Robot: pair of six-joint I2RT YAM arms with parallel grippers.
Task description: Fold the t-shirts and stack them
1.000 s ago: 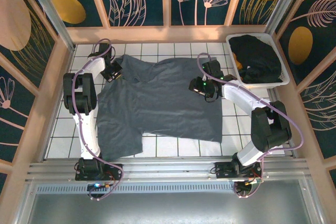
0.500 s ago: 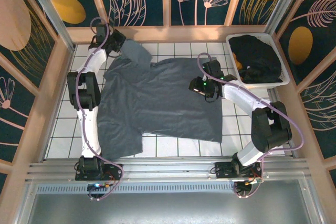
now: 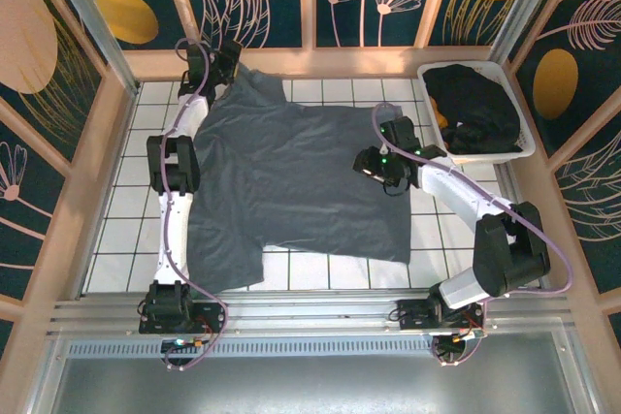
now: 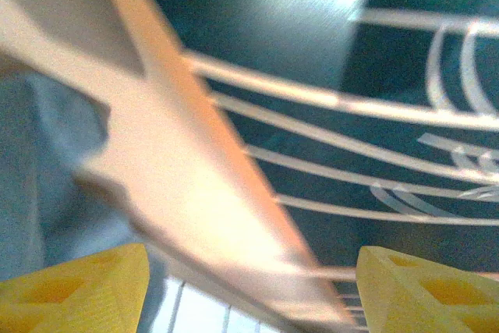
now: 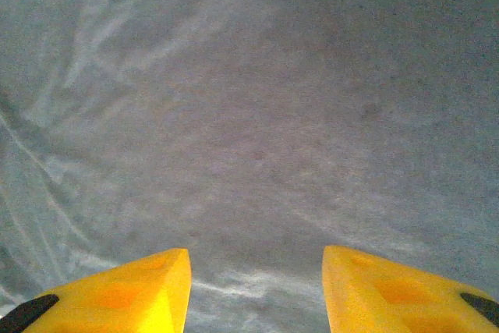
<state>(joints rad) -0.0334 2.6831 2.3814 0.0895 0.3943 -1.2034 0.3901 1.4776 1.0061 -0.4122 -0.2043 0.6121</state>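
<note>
A slate blue-grey t-shirt lies spread flat across the tiled table, its left sleeve reaching the back wall. My left gripper is stretched to that far left corner of the shirt. In the left wrist view the left gripper is open, its yellow fingertips wide apart with nothing between them, and blurred shirt cloth lies at the left. My right gripper hovers over the shirt's right edge. In the right wrist view the right gripper is open just above the grey fabric. Black t-shirts lie heaped in the bin.
A white plastic bin stands at the back right corner. The wooden frame and patterned back wall stand right in front of the left gripper. Bare white tiles show to the left of the shirt and along the near edge.
The left arm reached from the shirt's left shoulder to the back wall, drawing the sleeve flat with it, then opened its jaws and let go. The right arm shifted slightly.
</note>
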